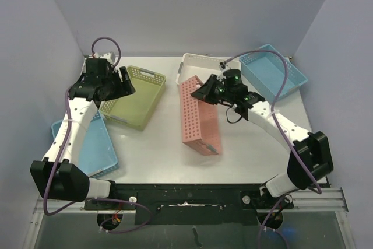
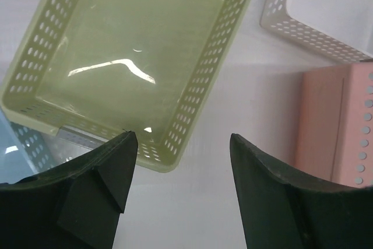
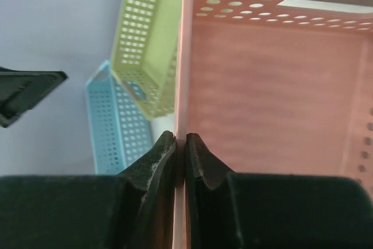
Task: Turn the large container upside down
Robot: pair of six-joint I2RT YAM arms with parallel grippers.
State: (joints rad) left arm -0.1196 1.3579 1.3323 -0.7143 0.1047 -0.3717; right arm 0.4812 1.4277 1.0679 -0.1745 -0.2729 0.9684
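The right gripper [image 3: 180, 138] is clamped on the long wall of the pink basket [image 3: 262, 97]. Its two dark fingers [image 3: 158, 158] are pressed almost together, with only the thin pink wall between them. One finger sits inside the basket and the other outside. Past the fingers, the smooth inner floor of the pink basket fills the right wrist view, ending in a row of holes and a grey strip at the far end wall.

From above, the pink basket stands tipped up on one long side in the middle of the table [image 1: 157, 150]. Its holed wall faces up and its opening is turned toward the right arm.

The left gripper [image 2: 183, 138] is spread wide and holds nothing. It hangs over the table at the near corner of the green basket [image 2: 134, 56], which lies upright and empty at the left.

A white basket [image 1: 198, 61] sits just behind the pink one. One blue basket [image 1: 274, 74] lies at the far right corner of the table. A second blue basket [image 1: 93, 144] lies at the near left, partly under the left arm.
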